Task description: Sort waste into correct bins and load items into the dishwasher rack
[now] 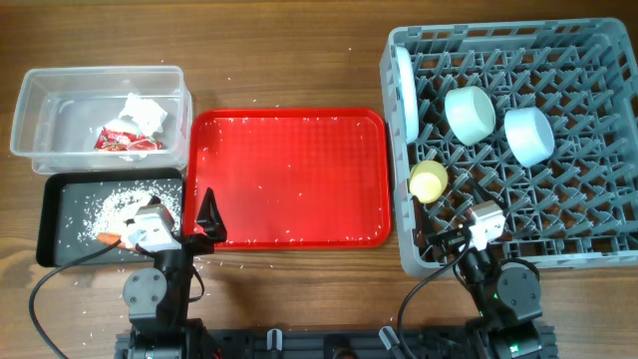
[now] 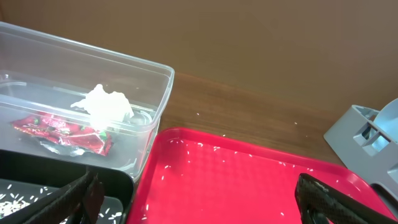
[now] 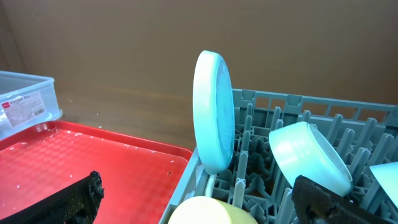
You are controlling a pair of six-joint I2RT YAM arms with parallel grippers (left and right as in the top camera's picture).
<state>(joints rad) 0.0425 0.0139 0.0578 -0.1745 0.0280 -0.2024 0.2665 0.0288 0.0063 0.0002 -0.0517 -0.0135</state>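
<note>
Clear tub, far left: crumpled tissue and red wrapper inside, well ahead of the left fingers. Black tray just in front of the tub holds pale crumbs. The carrot is an orange bit at the tray's near edge, partly hidden by the left wrist.

Left gripper: fingers spread wide, nothing between them. One is over the black tray, the other over the red tray, which has stray crumbs on it.

Rack on the right. The plate stands upright on edge at its left side. Two bowls lie tilted among the pegs, and the yellow cup sits near the rack's left front.

Right gripper: fingers wide apart, gripping nothing. The cup is low in the gap between them, touching neither. Plate and bowls are further ahead.
</note>
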